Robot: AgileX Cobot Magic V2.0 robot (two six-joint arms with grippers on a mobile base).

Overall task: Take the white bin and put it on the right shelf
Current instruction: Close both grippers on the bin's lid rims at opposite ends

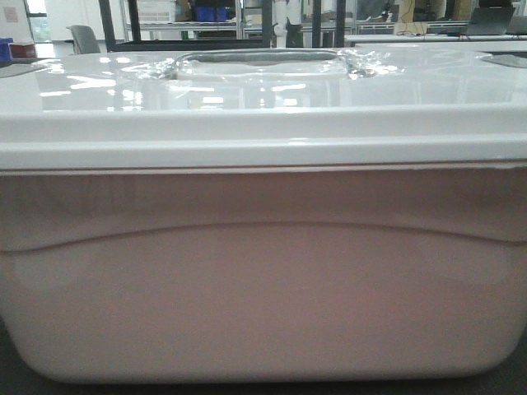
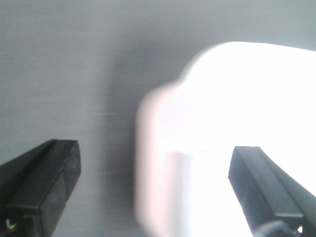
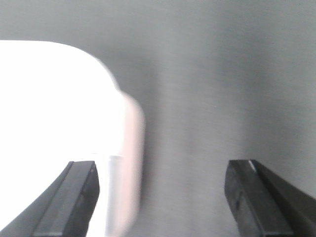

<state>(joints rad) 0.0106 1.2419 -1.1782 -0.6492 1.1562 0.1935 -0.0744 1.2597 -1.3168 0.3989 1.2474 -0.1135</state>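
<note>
In the front view the white bin [image 1: 263, 288] stands so close to the lens that it fills your frame. Both ends are cut off at the edges, and only a dark sliver of what it rests on shows beneath it. You can make out the glossy lid [image 1: 263, 123] and its clear moulded handle [image 1: 259, 64]. Above the lid, far back, you can see a chair [image 1: 82, 37], blue bins [image 1: 210, 13] and dim racks. Neither arm shows here.

In the left wrist view the left pincer [image 2: 152, 153] is spread wide and holds nothing. The bin is blown out to a white glare and blurred, so you cannot read its lid or rim. Its rounded pinkish corner sits between the two fingers. The finger [image 2: 261, 190] at the picture's right lies in front of the bin, and the other lies over the bare grey surface [image 2: 59, 64]. Whether any finger touches the plastic, you cannot tell.

The right wrist view gives you the mirror of that. The right pincer [image 3: 162, 168] is also gaping wide and holds nothing. The bin is overexposed at the picture's left, with a rounded corner between the fingers. The left-hand finger is in front of the bin and the other is over grey surface. Contact is again unclear.

Only the front view shows the bin's true colour and handle, and only the wrist views show the pincers.
</note>
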